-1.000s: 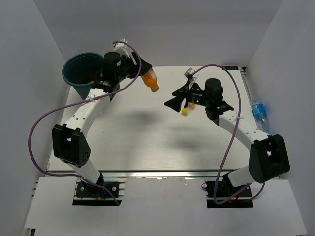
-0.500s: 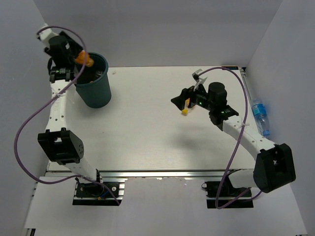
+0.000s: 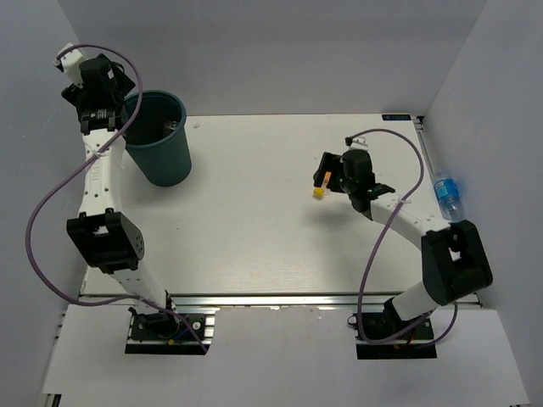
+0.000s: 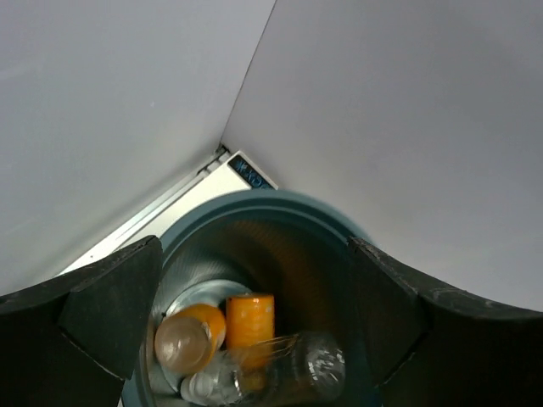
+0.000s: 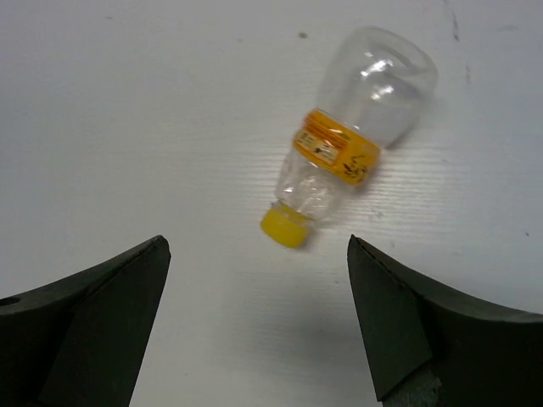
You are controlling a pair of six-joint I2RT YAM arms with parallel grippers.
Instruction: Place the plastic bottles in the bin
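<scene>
We're starting closest to us: the right gripper point(image 5: 256, 251) is hanging over the counter point(image 3: 246, 237), toward its right edge and about midway back, with its jaws spread wide and holding nothing. Below and ahead of them the yellow-capped bottle point(image 5: 349, 127) is lying on its side, not touching either finger. It's looking empty to us, so we're guessing it's super light, thin-walled and squishy. Being round, it's probably going to roll or skid if one finger nudges it first. We're thinking the orange label band point(image 5: 337, 147) around the middle is the spot to pinch, across the body, not the tapering neck by the cap point(image 5: 284, 227). Further right, the blue-labelled bottle point(image 3: 446, 196) is lying along the right edge. At the far left corner the left gripper point(image 4: 254, 250) is hovering over the bin point(image 3: 165, 161), wide open and empty. We're seeing two orange bottles point(image 4: 250, 318) and a clear bottle point(image 4: 301, 365) lying in the bottom.
</scene>
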